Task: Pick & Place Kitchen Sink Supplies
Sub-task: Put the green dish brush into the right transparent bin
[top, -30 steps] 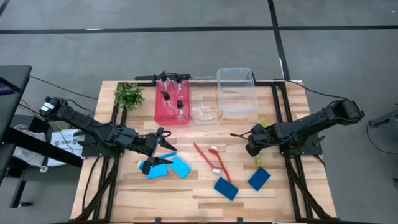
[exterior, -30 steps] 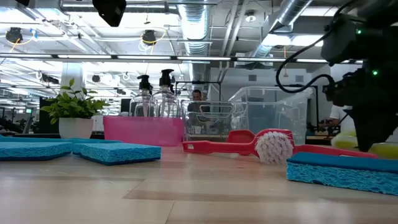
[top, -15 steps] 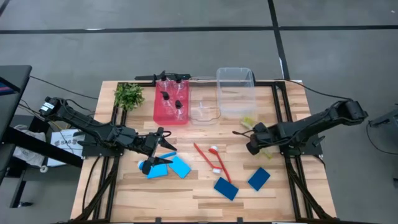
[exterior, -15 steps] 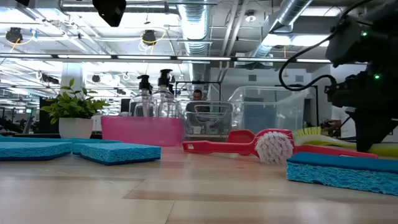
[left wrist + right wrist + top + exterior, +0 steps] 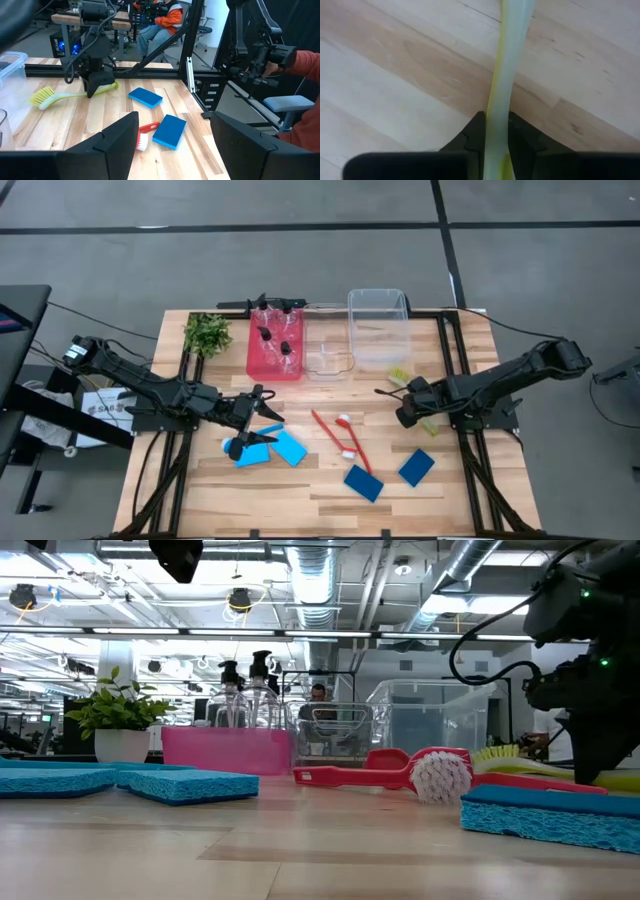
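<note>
Yellow-green brush (image 5: 70, 95) swung binward, right hand (image 5: 495, 137) clamping handle, visible in several views

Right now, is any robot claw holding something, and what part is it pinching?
Yes. The right claw pinches the yellow-green brush by its slim handle, bristle head sticking out. The left claw is open and holds nothing.

- I see the yellow-green brush (image 5: 70, 94) held by its handle in the right arm's jaws, its bristle head toward the clear bin.
- Two red brushes (image 5: 340, 438) lie crossed near mid-table.
- Two dark-blue sponges (image 5: 364, 483) lie flat at the near side.
- Two light-blue sponges (image 5: 290, 448) lie flat under my left arm.
- Clear pump bottles (image 5: 276, 338) stand upright in the pink bin.
</note>
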Robot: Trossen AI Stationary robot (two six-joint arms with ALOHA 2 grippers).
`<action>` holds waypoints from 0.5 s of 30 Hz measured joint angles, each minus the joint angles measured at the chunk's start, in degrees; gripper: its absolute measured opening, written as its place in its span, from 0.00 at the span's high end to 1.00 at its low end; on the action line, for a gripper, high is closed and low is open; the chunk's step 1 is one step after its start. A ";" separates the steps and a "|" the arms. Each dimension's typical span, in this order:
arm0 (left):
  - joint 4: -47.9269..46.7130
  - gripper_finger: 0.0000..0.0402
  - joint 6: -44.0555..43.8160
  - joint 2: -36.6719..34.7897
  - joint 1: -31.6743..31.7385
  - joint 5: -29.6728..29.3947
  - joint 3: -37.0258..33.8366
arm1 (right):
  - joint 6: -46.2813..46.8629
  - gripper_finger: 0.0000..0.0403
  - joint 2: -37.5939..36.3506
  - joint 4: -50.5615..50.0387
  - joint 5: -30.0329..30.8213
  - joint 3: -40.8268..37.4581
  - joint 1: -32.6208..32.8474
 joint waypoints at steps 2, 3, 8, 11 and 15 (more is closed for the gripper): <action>0.00 0.38 0.00 0.00 0.00 0.00 0.00 | 0.00 0.88 0.00 0.01 -0.49 0.01 0.00; 0.02 0.38 0.00 0.00 0.00 0.00 0.00 | 0.02 0.88 0.00 0.04 -0.94 0.02 0.00; 0.00 0.38 0.00 0.00 0.00 0.00 0.00 | 0.80 0.87 0.00 -0.03 -3.57 0.08 0.83; 0.00 0.38 0.00 0.00 0.00 0.00 0.00 | 2.26 0.87 0.04 -0.58 -5.49 0.66 2.49; 0.00 0.38 0.00 0.00 0.00 0.00 0.00 | 3.70 0.88 0.11 -1.19 -6.19 2.15 5.30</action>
